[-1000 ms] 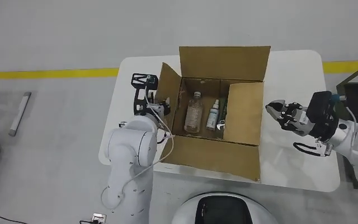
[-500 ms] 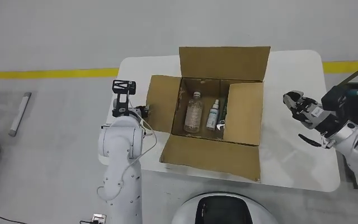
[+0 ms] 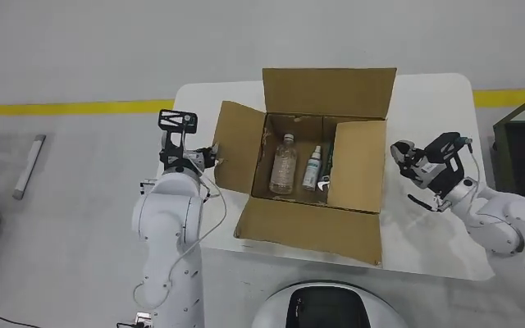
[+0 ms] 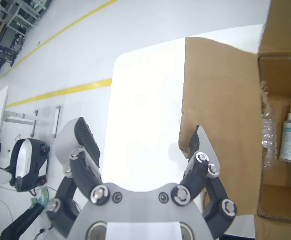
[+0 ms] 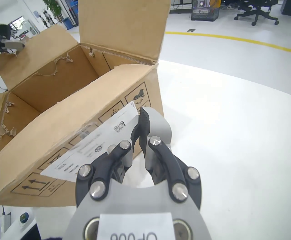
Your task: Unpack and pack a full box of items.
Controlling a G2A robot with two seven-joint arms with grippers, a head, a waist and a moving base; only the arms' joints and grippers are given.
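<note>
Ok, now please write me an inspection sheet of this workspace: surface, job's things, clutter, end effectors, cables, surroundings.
Surface: white table with rounded corners.
Job's things: cardboard box, flaps open; inside, a clear bottle and a white spray bottle lie side by side; further items beside them are too small to tell.
Clutter: nothing seen.
End effectors: left end effector open, at the corner of the box's left flap, contact unclear; right end effector shut, empty, beside the box's outer wall.
Cables: white cable hanging along the left arm.
Surroundings: yellow floor line; grey bar on the floor; office chairs behind.
</note>
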